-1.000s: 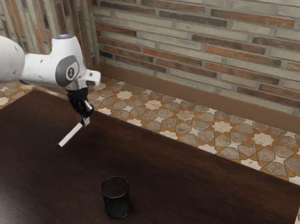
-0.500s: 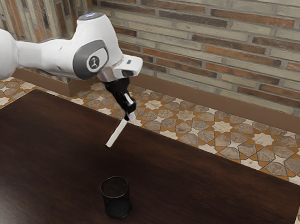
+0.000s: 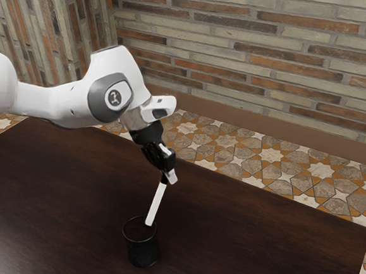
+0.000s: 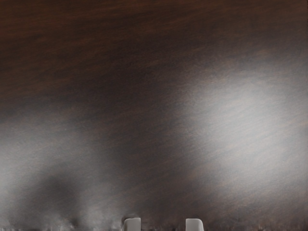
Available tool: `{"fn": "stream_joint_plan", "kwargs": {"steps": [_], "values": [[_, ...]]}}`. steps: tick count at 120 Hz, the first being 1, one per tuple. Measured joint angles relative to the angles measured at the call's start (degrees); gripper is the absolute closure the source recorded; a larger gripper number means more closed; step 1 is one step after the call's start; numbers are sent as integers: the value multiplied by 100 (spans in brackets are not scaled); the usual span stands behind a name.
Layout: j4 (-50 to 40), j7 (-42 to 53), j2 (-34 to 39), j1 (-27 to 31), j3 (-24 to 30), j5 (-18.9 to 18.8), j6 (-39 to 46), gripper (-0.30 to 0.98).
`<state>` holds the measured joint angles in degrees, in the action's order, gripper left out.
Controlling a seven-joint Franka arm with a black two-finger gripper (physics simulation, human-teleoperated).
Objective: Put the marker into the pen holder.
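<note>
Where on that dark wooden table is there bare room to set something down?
Bare wood stretches across the dark wooden table on both sides of the black mesh pen holder, toward the exterior view's left and right. It's crowded at the holder itself: the black two-finger gripper holds a slim white marker tilted, its lower end at the holder's mouth.

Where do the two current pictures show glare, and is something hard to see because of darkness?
In the wrist view, a broad white glare covers part of the wooden table, plus a fainter patch; in the exterior view, a weak sheen at lower left, and the black pen holder blends into dark wood.
</note>
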<state>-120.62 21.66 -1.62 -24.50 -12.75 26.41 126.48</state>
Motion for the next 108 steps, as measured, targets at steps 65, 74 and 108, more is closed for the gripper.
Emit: {"fn": "stream_joint_plan", "kwargs": {"steps": [65,74,108], "values": [[-710,-186,372,-99,-14,-622,242,79],[-802,-200,373,-9,-15,-686,299,77],[637,-81,347,146,19,-1267,24,25]]}}
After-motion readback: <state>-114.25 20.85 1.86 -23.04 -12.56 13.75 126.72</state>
